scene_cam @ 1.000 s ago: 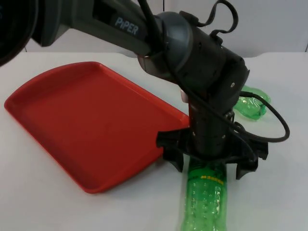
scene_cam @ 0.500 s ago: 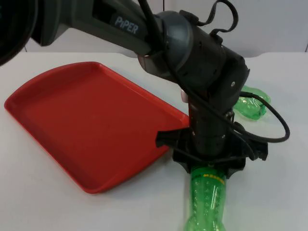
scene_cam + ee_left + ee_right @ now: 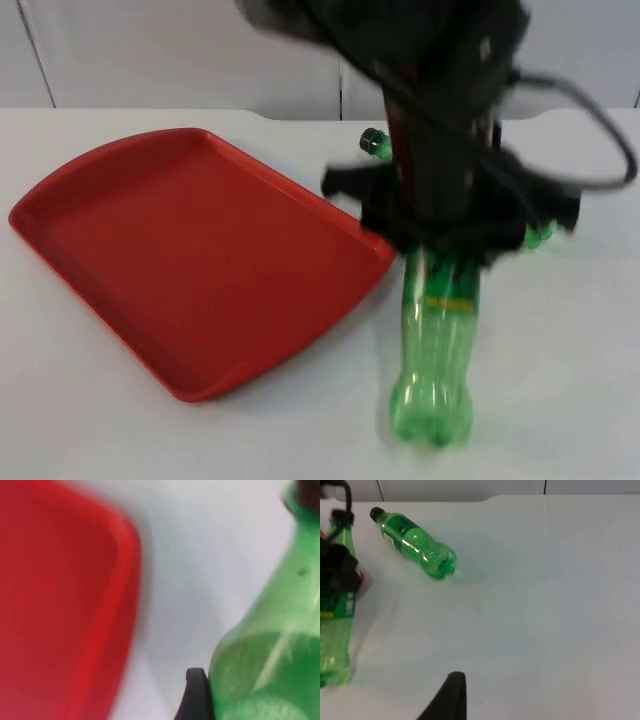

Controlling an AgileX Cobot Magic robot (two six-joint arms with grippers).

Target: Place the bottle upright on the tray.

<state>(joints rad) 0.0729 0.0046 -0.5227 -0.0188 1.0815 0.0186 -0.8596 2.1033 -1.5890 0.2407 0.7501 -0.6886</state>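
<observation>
My left gripper (image 3: 445,232) is shut on the upper body of a green plastic bottle (image 3: 435,345), just right of the red tray's near right corner. The bottle lies roughly level across the gripper, neck to the back and base to the front, and looks raised off the table. The left wrist view has the bottle (image 3: 265,645) against a black fingertip (image 3: 196,695), with the tray (image 3: 50,605) beside it. From the right wrist view the held bottle (image 3: 337,615) lies roughly level across the left gripper (image 3: 337,570). The red tray (image 3: 180,250) holds nothing. My right gripper (image 3: 451,696) waits over bare table to the right.
A second green bottle (image 3: 415,542) with a black cap lies on its side behind the left arm; its cap end (image 3: 372,141) pokes out by the tray's far right edge. White table lies open to the right and in front.
The left gripper closed on the lying bottle and rose with it. The bottle rose from the table still roughly level. The arm now sits higher and farther back.
</observation>
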